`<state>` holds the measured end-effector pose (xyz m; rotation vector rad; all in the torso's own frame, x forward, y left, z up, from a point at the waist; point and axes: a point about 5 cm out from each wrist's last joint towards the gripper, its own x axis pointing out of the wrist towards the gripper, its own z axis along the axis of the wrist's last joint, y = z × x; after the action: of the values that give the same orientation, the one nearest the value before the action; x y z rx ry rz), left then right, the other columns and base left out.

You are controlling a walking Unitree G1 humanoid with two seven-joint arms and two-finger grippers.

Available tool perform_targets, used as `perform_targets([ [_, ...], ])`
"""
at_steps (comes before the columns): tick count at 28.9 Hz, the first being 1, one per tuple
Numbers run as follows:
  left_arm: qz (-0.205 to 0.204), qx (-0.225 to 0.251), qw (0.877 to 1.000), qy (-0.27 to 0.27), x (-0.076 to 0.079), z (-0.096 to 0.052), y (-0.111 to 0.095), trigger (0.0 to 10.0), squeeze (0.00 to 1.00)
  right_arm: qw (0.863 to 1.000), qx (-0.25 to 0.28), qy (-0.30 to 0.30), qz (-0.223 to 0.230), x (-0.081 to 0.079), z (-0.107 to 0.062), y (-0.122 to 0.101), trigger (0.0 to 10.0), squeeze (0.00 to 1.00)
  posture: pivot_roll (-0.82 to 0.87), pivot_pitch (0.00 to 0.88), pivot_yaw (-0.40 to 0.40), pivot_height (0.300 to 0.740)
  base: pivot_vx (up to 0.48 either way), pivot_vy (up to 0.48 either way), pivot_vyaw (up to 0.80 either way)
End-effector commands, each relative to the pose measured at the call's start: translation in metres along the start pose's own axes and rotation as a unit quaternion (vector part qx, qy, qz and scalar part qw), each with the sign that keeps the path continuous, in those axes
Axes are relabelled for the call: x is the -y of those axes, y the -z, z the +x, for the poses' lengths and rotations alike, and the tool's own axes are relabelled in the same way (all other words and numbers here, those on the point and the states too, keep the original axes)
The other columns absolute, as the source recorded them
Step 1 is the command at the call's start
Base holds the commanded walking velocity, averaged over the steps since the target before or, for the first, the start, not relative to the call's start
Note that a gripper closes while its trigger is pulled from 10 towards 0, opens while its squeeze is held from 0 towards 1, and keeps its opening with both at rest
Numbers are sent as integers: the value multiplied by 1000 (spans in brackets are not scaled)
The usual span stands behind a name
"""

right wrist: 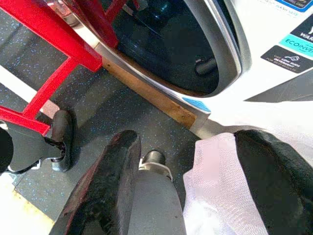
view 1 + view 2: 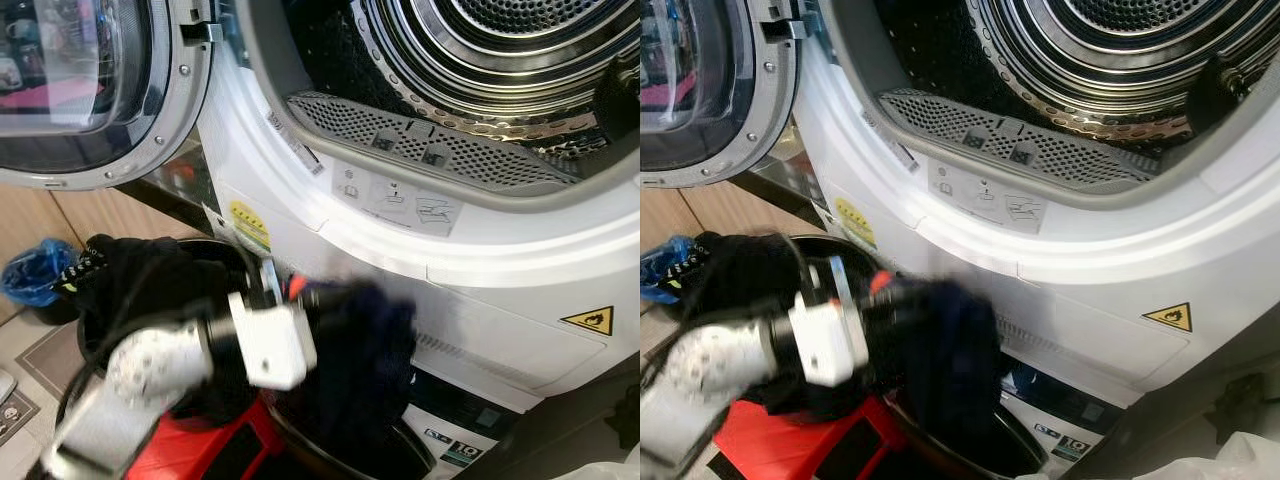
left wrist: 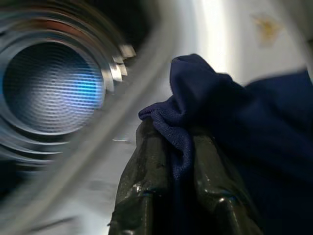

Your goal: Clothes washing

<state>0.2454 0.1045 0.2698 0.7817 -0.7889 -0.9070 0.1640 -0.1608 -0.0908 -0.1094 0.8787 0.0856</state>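
Observation:
My left gripper is shut on a dark navy garment and holds it in front of the white front panel, below the open drum of the upper machine. In the left wrist view the two fingers pinch a fold of the navy cloth, with the drum beyond. A black basket with dark clothes sits behind my left arm. My right gripper hangs low and open, beside a white mesh bag.
The round door of the upper machine stands open at the left. A perforated lint grille lines the drum's lower rim. Below are a red stool, a lower machine's dark glass door, and a blue bag on the floor.

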Motion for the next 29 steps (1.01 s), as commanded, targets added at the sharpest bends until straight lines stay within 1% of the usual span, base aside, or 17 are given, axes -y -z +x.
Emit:
perform_targets([
  [1, 25, -8, 999, -30, -13, -3, 3, 10000, 0, 1000, -10, 3, 2, 1, -2, 6, 10000, 0, 139, 121, -56, 740, 0, 0, 0],
  [4, 36, -18, 998, -43, -28, -2, 10, 10000, 0, 1000, -10, 3, 2, 0, -2, 6, 10000, 0, 134, 117, -58, 740, 0, 0, 0],
  [6, 36, -19, 998, -45, -31, -2, 12, 10000, 0, 1000, -10, 3, 2, 0, -2, 6, 10000, 0, 133, 117, -57, 740, 0, 0, 0],
  [7, 34, -18, 999, -32, -34, 1, 16, 10000, 0, 1000, -9, 4, 4, 0, -2, 6, 10000, 0, 130, 112, -57, 740, 0, 0, 0],
  [9, 12, -13, 1000, -12, -33, 4, 19, 10000, 0, 1000, -8, 4, 4, 0, -2, 5, 10000, 0, 128, 105, -57, 740, 0, 0, 0],
  [11, 6, -11, 1000, -4, -33, 5, 19, 10000, 0, 1000, -8, 4, 4, 0, -1, 5, 10000, 0, 128, 105, -57, 740, 0, 0, 0],
  [13, -3, -4, 999, 43, -31, 15, 21, 10000, 0, 1000, -7, 5, 4, 0, -1, 4, 10000, 0, 124, 94, -54, 740, 0, 0, 0],
  [14, -3, -4, 999, 43, -31, 15, 21, 10000, 0, 1000, -7, 5, 4, 0, -1, 4, 10000, 0, 124, 94, -54, 740, 0, 0, 0],
  [16, -30, -23, 998, 42, -44, 20, 34, 10000, 0, 1000, -6, 7, 8, 1, -1, 4, 10000, 0, 122, 87, -51, 740, 0, 0, 0],
  [18, -32, -29, 998, 45, -47, 20, 37, 10000, 0, 1000, -6, 8, 8, 1, -1, 4, 10000, 0, 122, 87, -51, 740, 0, 0, 0],
  [19, -40, -28, 998, 39, -52, 23, 39, 10000, 0, 1000, -7, 8, 8, 1, -1, 4, 10000, 0, 124, 83, -50, 740, 0, 0, 0],
  [20, -29, -18, 999, 31, -56, 28, 37, 10000, 0, 1000, -7, 8, 9, 1, -1, 4, 10000, 0, 125, 83, -49, 740, 0, 0, 0],
  [22, -35, -3, 999, 23, -58, 33, 34, 10000, 0, 1000, -7, 8, 9, 0, -1, 4, 10000, 0, 126, 82, -49, 740, 0, 0, 0],
  [24, -72, 45, 994, 70, -42, 47, 21, 10000, 0, 1000, -7, 7, 11, -2, -1, 4, 10000, 0, 124, 86, -52, 740, 0, 0, 0],
  [25, -76, 52, 993, 78, -40, 49, 19, 10000, 0, 1000, -7, 7, 11, -2, -1, 4, 10000, 0, 123, 87, -51, 740, 0, 0, 0],
  [27, -108, 92, 985, 103, -31, 57, 7, 10000, 0, 1000, -6, 8, 14, -2, -1, 3, 10000, 0, 121, 89, -50, 740, 0, 0, 0],
  [29, -119, 125, 978, 118, -27, 62, -5, 10000, 0, 1000, -5, 8, 15, -2, -1, 3, 10000, 0, 120, 91, -49, 740, 0, 0, 0],
])
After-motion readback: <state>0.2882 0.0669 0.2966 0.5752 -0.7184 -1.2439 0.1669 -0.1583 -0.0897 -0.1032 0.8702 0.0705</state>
